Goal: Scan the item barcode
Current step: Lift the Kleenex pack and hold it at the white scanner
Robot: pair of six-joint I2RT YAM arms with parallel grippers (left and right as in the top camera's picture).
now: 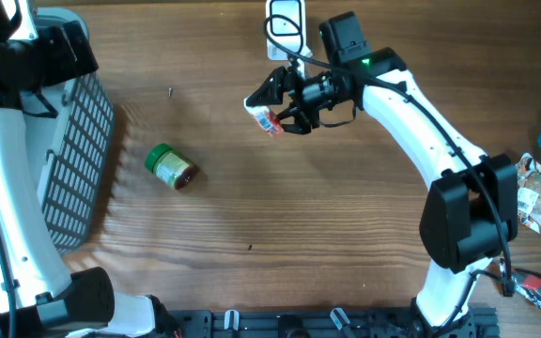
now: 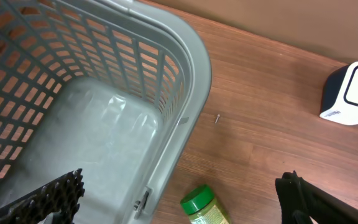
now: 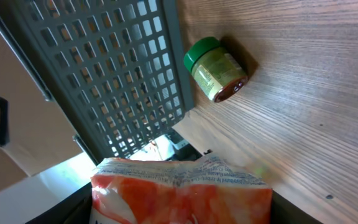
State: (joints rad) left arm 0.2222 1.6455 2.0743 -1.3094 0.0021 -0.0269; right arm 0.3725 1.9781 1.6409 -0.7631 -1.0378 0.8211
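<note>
Two hands are at work. The right hand [image 1: 272,105] grips a red-and-white packet [image 1: 267,119] between its fingers, jaws partly closed on it, held near the white scanner [image 1: 285,26] (the packet's print is too blurred to read). The left hand [image 2: 176,199] hangs over the grey basket [image 2: 191,68], jaws spread wide, holding nothing. A green-lidded jar [image 1: 171,167] lies on its side on the worktop [image 1: 346,235], between basket and packet.
</note>
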